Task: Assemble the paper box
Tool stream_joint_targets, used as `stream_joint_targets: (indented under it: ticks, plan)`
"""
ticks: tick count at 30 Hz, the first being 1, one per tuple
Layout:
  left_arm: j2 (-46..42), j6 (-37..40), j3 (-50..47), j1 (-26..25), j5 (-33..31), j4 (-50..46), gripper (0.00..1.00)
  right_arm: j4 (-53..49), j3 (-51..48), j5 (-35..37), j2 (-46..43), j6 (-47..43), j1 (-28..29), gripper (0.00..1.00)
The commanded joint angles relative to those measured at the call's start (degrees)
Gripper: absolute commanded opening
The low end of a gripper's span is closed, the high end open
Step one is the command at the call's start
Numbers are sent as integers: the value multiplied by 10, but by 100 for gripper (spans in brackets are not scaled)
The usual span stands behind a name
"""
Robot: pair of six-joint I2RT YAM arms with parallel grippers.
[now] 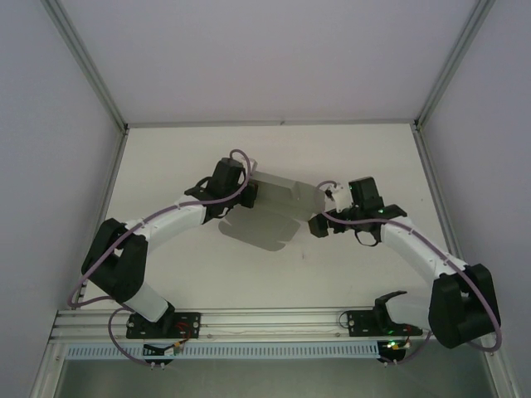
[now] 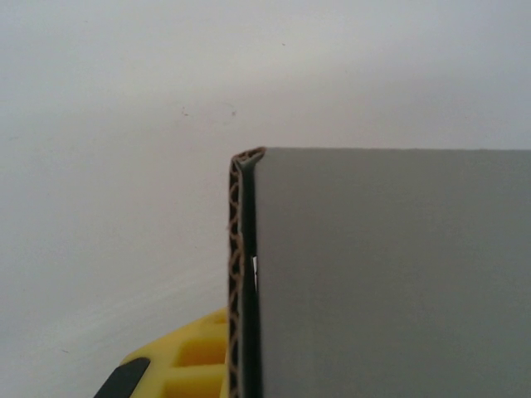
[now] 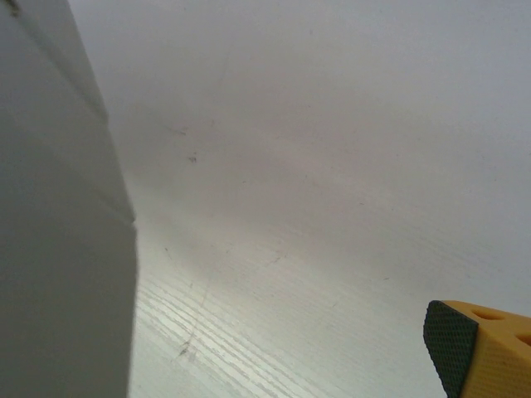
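Observation:
The paper box [image 1: 270,214] is a grey die-cut cardboard sheet, partly folded, in the middle of the table between the two arms. My left gripper [image 1: 247,192] is shut on its left edge. In the left wrist view the corrugated edge [image 2: 237,265] runs upright beside a yellow finger [image 2: 187,365], and the grey panel [image 2: 390,274] covers the other finger. My right gripper [image 1: 323,209] stands open just off the sheet's right side. In the right wrist view the cardboard [image 3: 58,249] rises at the far left, apart from the one visible padded fingertip [image 3: 452,344].
The white table [image 1: 182,274] is enclosed by white walls with aluminium posts [image 1: 87,62] at the back corners. An aluminium rail [image 1: 274,327] carrying both arm bases runs along the near edge.

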Motion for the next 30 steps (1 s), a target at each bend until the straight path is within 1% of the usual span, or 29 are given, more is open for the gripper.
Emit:
stream_joint_targets:
  ticks: [1,4,8,9,11,13,17,19,21,22,25,28,30]
  plan:
    - [-6,17,8,2,34,-1,0,19,30,9,16,11,2,100]
    - [-4,32,4,1,45,1,0,31,57,-16,35,13,2,100]
    - [10,32,10,-4,35,-6,0,24,92,-71,71,15,11,100]
    - [14,30,12,-8,28,-6,0,25,100,-69,82,14,19,100]
    - [21,23,19,-12,21,-10,0,20,116,-47,102,13,37,100]
    - [31,1,33,-15,5,-22,0,28,129,-8,123,29,54,100]
    - [46,-39,47,-18,-20,-33,0,83,144,74,159,117,77,100]
    - [48,-57,46,-18,-24,-32,0,108,144,157,171,158,90,100]
    - [48,-72,43,-18,-32,-30,0,124,144,226,181,201,93,100]
    - [48,-77,43,-18,-37,-34,0,129,141,247,183,216,93,100]
    - [41,-87,35,-18,-51,-32,0,137,135,267,181,223,94,100]
    - [33,-94,26,-18,-82,-33,0,123,127,258,154,205,94,100]
    - [30,-99,19,-17,-108,-33,0,103,120,239,123,183,95,100]
